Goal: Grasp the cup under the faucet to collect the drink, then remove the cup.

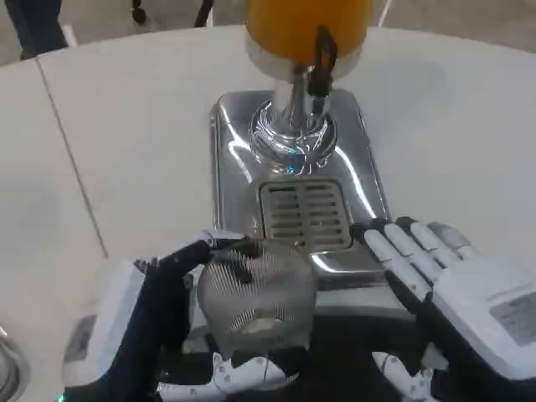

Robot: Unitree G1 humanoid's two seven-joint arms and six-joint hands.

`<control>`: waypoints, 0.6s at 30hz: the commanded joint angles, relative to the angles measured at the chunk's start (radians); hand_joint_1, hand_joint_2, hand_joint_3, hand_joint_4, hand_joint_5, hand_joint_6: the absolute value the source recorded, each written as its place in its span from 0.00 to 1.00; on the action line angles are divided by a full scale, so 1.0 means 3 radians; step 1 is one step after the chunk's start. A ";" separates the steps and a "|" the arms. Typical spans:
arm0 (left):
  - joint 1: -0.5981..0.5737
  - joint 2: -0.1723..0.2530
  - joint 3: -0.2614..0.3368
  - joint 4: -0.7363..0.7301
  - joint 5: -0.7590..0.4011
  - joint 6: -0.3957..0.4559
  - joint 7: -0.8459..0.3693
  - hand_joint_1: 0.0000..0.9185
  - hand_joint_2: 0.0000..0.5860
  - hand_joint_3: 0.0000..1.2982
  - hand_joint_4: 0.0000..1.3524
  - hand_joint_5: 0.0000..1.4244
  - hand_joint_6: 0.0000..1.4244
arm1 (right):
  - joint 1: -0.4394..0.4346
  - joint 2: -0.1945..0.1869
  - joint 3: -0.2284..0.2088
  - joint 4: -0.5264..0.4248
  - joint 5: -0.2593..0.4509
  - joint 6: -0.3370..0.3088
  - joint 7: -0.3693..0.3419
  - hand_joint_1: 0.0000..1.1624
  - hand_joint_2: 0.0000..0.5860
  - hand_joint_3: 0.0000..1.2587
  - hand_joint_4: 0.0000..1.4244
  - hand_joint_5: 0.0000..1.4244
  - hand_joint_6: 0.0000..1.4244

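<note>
Left hand (155, 327) wraps the ribbed clear cup (255, 293), fingers around its side, holding it at the front edge of the dispenser's chrome base (239, 167), short of the drip grate (303, 213). Cup sits well in front of the black faucet (321, 63) under the orange juice tank (306, 25). Right hand (456, 289) released, fingers straight, hovering beside the base above the white tabletop (126, 126).
</note>
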 commanded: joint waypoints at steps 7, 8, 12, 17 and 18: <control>0.0004 -0.0087 0.0035 0.0015 0.0123 -0.0084 0.0115 0.74 0.05 0.88 0.88 1.00 1.00 | 0.0005 0.0069 0.0060 -0.0051 -0.0118 0.0115 0.0043 0.23 0.98 0.00 0.00 0.00 0.01; -0.0010 -0.0092 0.0039 0.0021 0.0143 -0.0062 0.0114 0.74 0.05 0.88 0.88 1.00 1.00 | 0.0009 0.0080 0.0060 -0.0057 -0.0124 0.0132 0.0045 0.23 0.98 0.00 0.00 0.00 0.01; -0.0145 -0.0146 0.0054 0.0139 0.0214 0.0063 0.0122 0.74 0.05 0.88 0.88 1.00 1.00 | 0.0048 0.0126 0.0073 -0.0091 -0.0164 0.0188 0.0050 0.23 0.98 0.00 0.00 0.00 0.01; -0.0637 -0.0250 0.0008 0.0556 0.0364 0.0218 0.0279 0.74 0.05 0.87 0.88 1.00 1.00 | 0.0095 0.0155 0.0087 -0.0139 -0.0205 0.0221 0.0087 0.23 0.98 0.00 0.00 0.00 0.01; -0.0764 -0.0268 -0.0014 0.0688 0.0389 0.0236 0.0317 0.74 0.05 0.87 0.88 1.00 1.00 | 0.0100 0.0162 0.0086 -0.0146 -0.0214 0.0229 0.0095 0.23 0.98 0.00 0.00 0.00 0.01</control>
